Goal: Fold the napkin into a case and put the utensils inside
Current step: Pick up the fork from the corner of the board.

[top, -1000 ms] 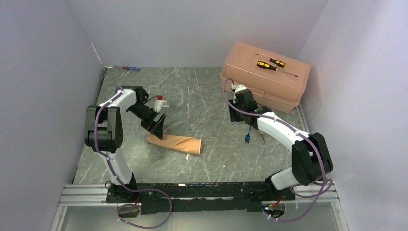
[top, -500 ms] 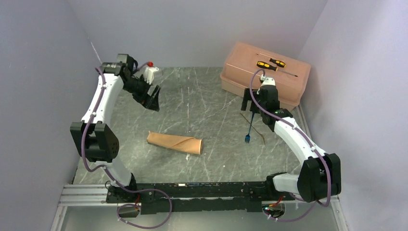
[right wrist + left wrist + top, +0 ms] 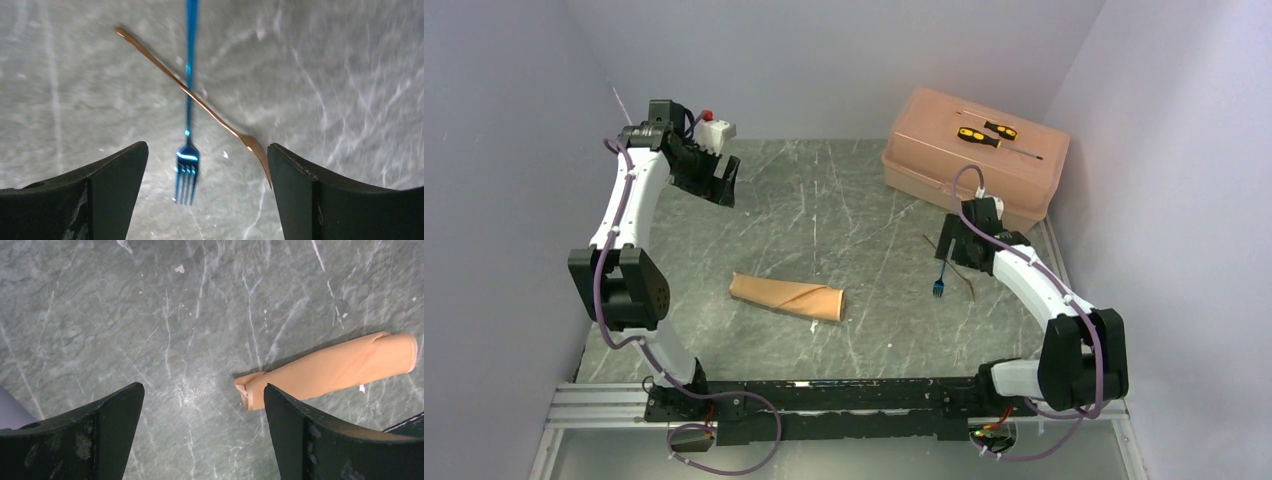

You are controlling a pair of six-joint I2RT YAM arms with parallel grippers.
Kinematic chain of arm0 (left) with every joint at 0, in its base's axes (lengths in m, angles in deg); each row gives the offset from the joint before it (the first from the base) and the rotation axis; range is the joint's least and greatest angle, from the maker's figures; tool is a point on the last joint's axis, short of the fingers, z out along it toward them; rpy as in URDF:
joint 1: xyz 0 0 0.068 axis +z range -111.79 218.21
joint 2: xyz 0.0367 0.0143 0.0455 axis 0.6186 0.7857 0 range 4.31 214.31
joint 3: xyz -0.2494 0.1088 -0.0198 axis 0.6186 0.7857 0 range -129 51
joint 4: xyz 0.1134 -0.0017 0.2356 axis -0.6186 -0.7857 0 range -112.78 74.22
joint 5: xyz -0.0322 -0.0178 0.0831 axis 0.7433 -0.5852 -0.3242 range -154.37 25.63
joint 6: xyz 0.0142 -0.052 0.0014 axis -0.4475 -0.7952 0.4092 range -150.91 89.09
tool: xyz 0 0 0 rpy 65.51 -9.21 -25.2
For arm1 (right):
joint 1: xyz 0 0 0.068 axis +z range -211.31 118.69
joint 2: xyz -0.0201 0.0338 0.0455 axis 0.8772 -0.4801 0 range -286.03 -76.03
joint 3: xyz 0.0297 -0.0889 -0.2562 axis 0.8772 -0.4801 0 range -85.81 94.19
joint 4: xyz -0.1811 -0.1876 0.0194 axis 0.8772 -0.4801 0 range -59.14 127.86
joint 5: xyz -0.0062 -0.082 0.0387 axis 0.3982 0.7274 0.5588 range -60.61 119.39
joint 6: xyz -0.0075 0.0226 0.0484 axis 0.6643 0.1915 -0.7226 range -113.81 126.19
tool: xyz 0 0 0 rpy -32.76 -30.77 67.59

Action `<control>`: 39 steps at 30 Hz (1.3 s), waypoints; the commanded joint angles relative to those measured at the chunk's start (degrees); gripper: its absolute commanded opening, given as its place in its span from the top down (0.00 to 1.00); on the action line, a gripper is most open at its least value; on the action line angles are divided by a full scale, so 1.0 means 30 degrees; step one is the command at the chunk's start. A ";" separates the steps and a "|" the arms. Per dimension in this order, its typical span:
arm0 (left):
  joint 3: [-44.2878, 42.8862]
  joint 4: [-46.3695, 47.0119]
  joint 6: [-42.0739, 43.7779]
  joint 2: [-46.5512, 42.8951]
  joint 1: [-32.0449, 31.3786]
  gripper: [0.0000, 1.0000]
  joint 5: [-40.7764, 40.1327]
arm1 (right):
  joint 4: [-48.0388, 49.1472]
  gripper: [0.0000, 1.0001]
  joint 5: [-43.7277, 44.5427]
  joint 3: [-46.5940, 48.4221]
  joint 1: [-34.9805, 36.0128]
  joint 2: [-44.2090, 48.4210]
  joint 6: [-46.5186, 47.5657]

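Observation:
The peach-orange napkin lies folded into a narrow flat case with a diagonal flap at mid-table; in the left wrist view the case shows beyond the right finger. My left gripper hangs open high at the back left, well away from the cloth, with nothing between its fingers. The utensils lie crossed on the table at the right: a blue fork and a slim gold piece. My right gripper hovers open just above them, holding nothing.
A hard pink plastic box stands at the back right with two yellow-and-black screwdrivers on its lid. Grey walls close in on the left, the back and the right of the marbled table.
My left arm lifted away from the napkin case to the back left. My right gripper swung from beside the pink box toward the utensils and opened wide.

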 commanded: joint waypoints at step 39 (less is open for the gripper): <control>-0.4063 -0.1972 -0.0636 0.0775 -0.0015 0.05 0.0905 | 0.1124 0.98 -0.2642 -0.3436 -0.2008 -0.1480 -0.2758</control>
